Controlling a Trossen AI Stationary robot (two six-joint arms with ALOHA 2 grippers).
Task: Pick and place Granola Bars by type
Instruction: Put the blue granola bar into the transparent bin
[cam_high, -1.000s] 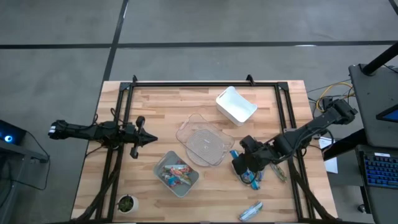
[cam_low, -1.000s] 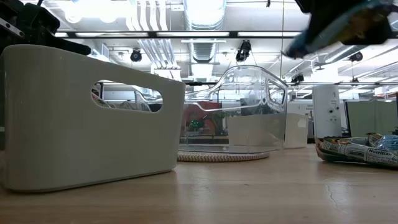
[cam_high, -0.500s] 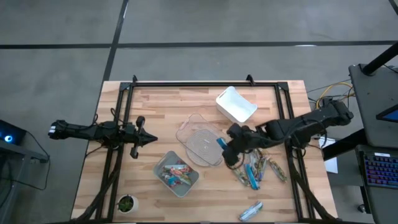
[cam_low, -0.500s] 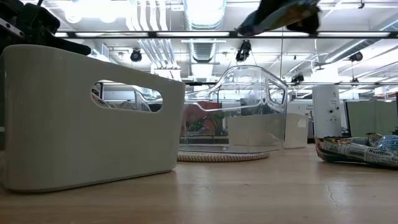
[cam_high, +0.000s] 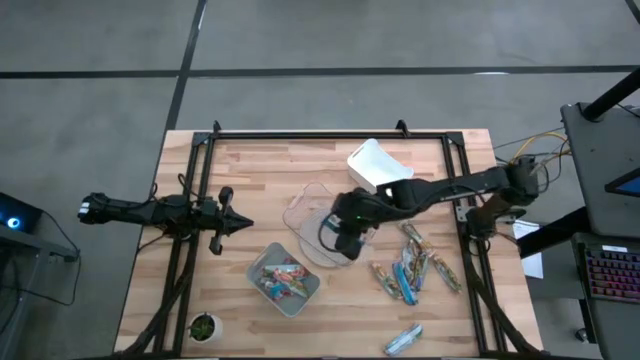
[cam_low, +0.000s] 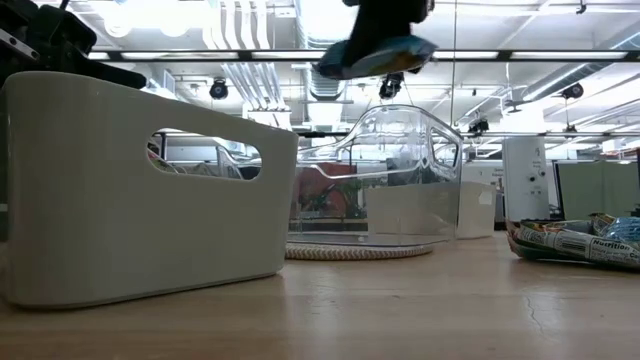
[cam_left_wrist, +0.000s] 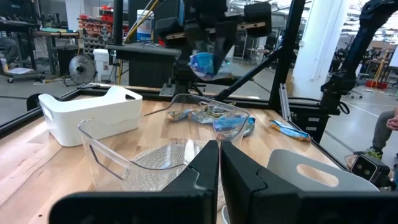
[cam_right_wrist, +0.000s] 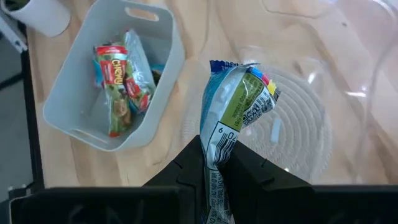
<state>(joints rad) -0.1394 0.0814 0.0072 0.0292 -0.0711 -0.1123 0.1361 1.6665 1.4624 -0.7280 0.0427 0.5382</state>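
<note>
Blue-wrapped granola bar hangs pinched in the right gripper jaws over the clear bin — lower first, I'd judge, then release (left gripper, jaws pressed together, waits at the desk's left).

The right arm reaches far across toward the table's middle, its right gripper clamped and raised; the left arm lies level at the left edge, left gripper closed.
</note>
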